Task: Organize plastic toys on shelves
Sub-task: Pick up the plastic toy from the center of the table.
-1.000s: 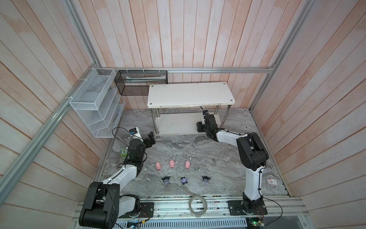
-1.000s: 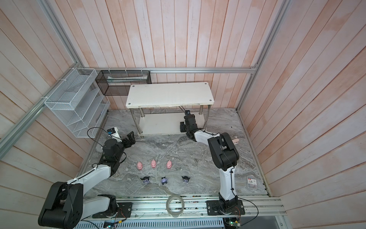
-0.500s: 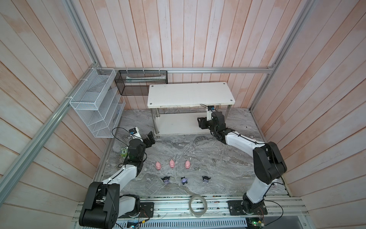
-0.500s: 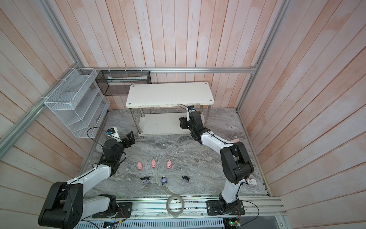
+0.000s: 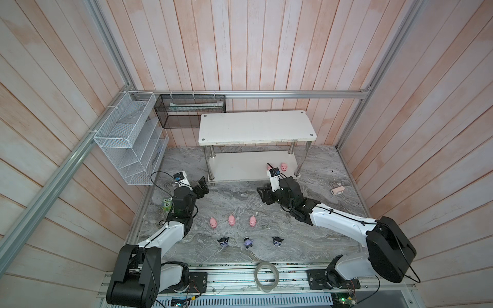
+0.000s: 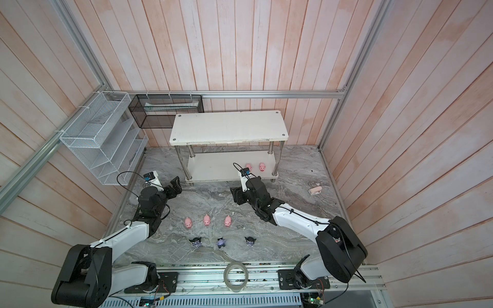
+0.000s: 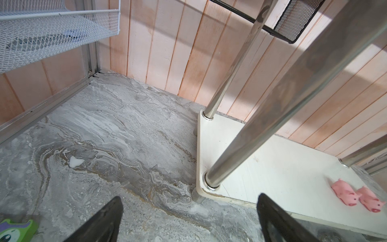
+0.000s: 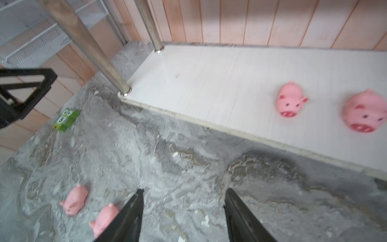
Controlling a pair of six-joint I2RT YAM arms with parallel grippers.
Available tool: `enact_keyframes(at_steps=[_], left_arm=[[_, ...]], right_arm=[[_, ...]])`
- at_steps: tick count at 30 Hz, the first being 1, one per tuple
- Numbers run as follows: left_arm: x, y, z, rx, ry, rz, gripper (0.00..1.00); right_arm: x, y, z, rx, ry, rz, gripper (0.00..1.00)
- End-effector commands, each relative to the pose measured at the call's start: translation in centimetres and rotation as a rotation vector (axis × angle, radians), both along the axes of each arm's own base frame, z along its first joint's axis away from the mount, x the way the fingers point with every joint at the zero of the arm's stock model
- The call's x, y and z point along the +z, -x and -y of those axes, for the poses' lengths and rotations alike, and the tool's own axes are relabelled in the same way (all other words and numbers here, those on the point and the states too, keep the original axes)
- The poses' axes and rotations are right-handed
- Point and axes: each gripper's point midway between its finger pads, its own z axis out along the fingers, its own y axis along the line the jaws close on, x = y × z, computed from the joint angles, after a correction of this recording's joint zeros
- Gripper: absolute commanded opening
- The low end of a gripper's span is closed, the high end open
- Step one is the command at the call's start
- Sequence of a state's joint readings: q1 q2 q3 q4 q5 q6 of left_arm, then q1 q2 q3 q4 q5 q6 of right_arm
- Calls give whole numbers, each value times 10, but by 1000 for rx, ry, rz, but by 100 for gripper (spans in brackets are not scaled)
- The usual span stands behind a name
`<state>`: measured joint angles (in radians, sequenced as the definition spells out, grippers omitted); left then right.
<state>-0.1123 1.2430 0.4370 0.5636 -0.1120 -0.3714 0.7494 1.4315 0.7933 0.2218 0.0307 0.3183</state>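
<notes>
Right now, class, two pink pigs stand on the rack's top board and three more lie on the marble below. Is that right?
No. The two pink pigs stand on the rack's lower board, not the top one; both top views show it. Three more pigs do lie on the marble.

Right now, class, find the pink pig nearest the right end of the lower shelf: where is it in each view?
Top view: pink pig on the lower shelf, at its right end.
Top view: same place.
Left wrist: the farther pig of the two.
Right wrist: the pig farther from the green toy.
Shared landmark: the neighbour pig, beside it in every view.
</notes>
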Motion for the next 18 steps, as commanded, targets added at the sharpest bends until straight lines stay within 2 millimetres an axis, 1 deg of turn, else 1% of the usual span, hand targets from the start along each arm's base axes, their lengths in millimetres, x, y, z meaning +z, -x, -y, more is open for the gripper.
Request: enact_keyframes(at_steps=[1,7,11,14,18], left_arm=[[3,1,0,4,12,5,100],[9,2,0,6,18,16,100],[9,5,0,7,16,18,100],[8,6,0,7,17,15,100],[7,6,-1,7,20,15,100]], right_arm=[[-22,19,-10,27,11,-91,62],[-61,52,-35,121,66,-223,64],[-81,70,-42,162,117,-307,64],[-90,79,-43,179,142,-342,64],[-93,87,-46,194,156,-360,64]])
